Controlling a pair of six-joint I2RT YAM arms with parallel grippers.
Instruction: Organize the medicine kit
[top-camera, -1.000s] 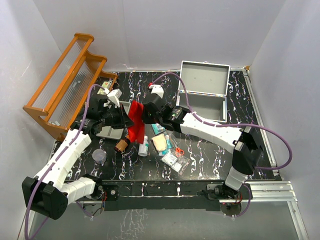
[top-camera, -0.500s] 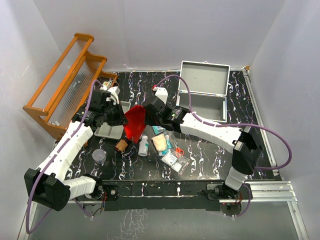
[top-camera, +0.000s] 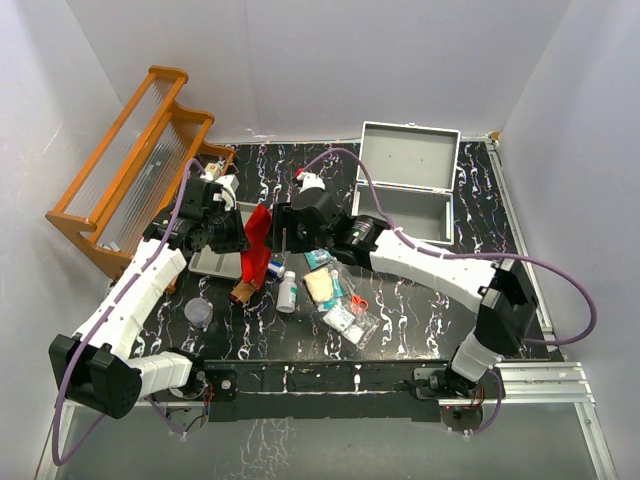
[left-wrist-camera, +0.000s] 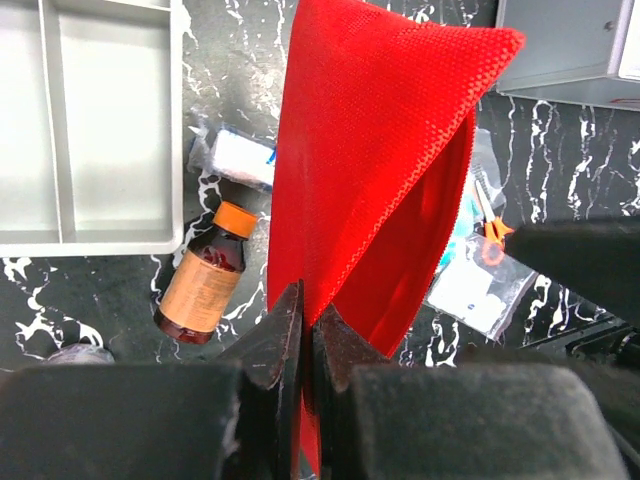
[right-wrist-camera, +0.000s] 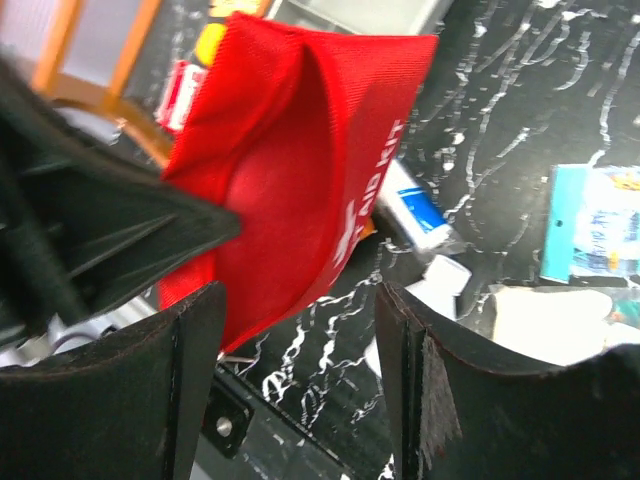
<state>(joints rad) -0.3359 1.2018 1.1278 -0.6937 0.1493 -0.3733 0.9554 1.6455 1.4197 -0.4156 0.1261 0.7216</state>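
Observation:
A red first-aid pouch (top-camera: 258, 240) hangs above the table, pinched at one edge by my left gripper (top-camera: 243, 235). The left wrist view shows the jaws of the left gripper (left-wrist-camera: 308, 322) shut on the pouch (left-wrist-camera: 380, 150), which sags open below them. My right gripper (top-camera: 283, 228) is just right of the pouch. In its wrist view the right gripper (right-wrist-camera: 300, 390) stands open with the pouch (right-wrist-camera: 290, 170), just let go, hanging right ahead of its fingertips. The grey metal case (top-camera: 405, 180) stands open at the back right.
Under the pouch lie a brown bottle (top-camera: 243, 290), a white bottle (top-camera: 287, 292), a blue-white tube (left-wrist-camera: 243, 158), a gauze roll (top-camera: 320, 288), orange scissors (top-camera: 357, 303) and a plastic bag (top-camera: 350, 320). A grey divided tray (top-camera: 215, 263) and a wooden rack (top-camera: 130, 170) stand at the left.
My right gripper has opened and let go of the red pouch. The pouch, spread wide between both grippers before, now hangs narrow from the left gripper alone.

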